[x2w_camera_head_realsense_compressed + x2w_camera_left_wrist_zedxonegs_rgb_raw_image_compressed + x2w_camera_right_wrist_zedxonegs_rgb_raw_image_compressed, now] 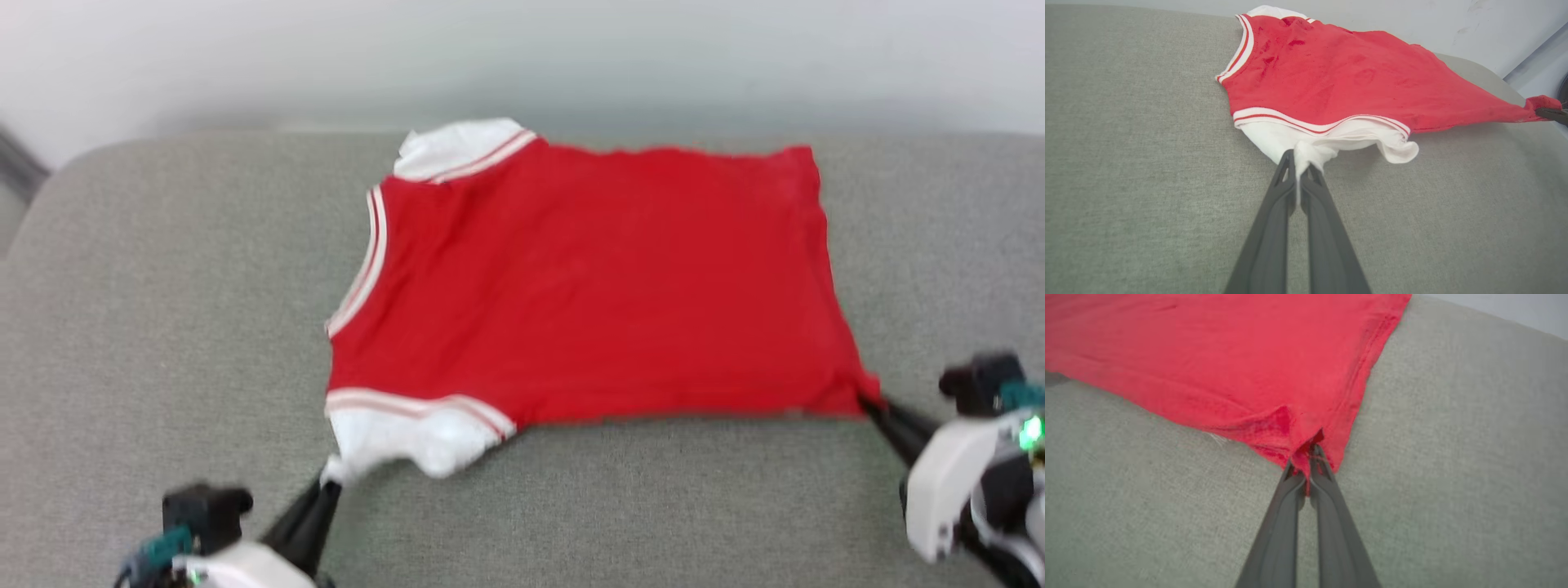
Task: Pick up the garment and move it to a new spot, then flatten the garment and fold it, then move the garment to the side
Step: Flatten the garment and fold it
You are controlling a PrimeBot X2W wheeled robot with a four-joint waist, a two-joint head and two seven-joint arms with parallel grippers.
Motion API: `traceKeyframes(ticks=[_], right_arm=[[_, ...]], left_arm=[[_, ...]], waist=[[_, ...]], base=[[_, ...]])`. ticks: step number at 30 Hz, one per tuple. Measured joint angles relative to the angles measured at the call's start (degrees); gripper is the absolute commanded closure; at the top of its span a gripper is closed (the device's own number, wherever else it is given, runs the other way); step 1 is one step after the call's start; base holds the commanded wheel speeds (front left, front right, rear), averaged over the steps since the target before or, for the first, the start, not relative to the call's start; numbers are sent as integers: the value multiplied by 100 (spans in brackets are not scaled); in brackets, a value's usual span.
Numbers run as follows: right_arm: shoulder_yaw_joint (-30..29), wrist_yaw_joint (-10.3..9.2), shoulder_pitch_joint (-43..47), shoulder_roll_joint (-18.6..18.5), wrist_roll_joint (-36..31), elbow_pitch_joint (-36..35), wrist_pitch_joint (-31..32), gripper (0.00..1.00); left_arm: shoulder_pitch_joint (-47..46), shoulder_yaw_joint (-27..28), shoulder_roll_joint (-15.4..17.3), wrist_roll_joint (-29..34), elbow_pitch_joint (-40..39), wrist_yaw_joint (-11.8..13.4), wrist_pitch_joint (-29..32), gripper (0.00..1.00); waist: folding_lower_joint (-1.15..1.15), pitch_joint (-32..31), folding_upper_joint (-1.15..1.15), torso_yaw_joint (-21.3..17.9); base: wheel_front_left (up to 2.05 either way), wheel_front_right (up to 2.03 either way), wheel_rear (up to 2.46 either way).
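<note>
Grey woven cloth covers the padded surface (163,327), which ends at a pale wall (522,57) along its far edge and rounds off at its far left corner. On it lies the garment (588,278), plain red side up, set toward the far edge. Its long axis runs left to right across the surface: collar and sleeves point to the robot's left, the straight hem to its right.

The far white sleeve (457,147) sits just beside the far edge, while the near white sleeve (408,437) hangs out toward the robot.

The left gripper (331,482) is clamped tight on the tip of that near sleeve, white cloth bunched between its fingers (1286,179). The right gripper (872,404) is pinched on the near hem corner, which is drawn out to a point; red cloth is folded into its tips (1323,469). The garment's near edge is stretched straight between the two grips.

Bare surface lies to the left of the collar, along the near strip, and to the right of the hem.
</note>
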Motion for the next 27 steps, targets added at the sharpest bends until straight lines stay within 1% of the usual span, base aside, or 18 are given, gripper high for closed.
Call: traceKeyframes(ticks=[5,9,15,19,22,27], right_arm=[[-394,0,1066,-1,16,-450,309,100],[-813,0,1812,8,24,-833,595,100],[-1333,0,2683,83,-49,-1302,984,100],[-1581,0,3019,143,-111,-1500,1260,100],[-1707,0,3103,210,-144,-1599,1369,100],[-1885,0,3030,322,-162,-1710,1428,100]], left_arm=[[765,8,13,-194,-253,136,-2,100],[1275,70,-66,-332,-381,241,-9,100],[1951,-135,-123,-597,-470,246,30,100],[2050,-211,-66,-670,-504,222,164,100],[2008,-226,-38,-516,-513,199,158,100],[1334,-188,23,-138,-396,88,172,100]], waist=[[0,-345,0,28],[0,-567,0,39],[0,-754,0,15],[0,-808,0,40],[1,-833,0,80],[1,-803,0,98]], base=[[0,0,0],[0,0,0],[0,0,0],[0,0,0],[0,0,0],[0,0,0]])
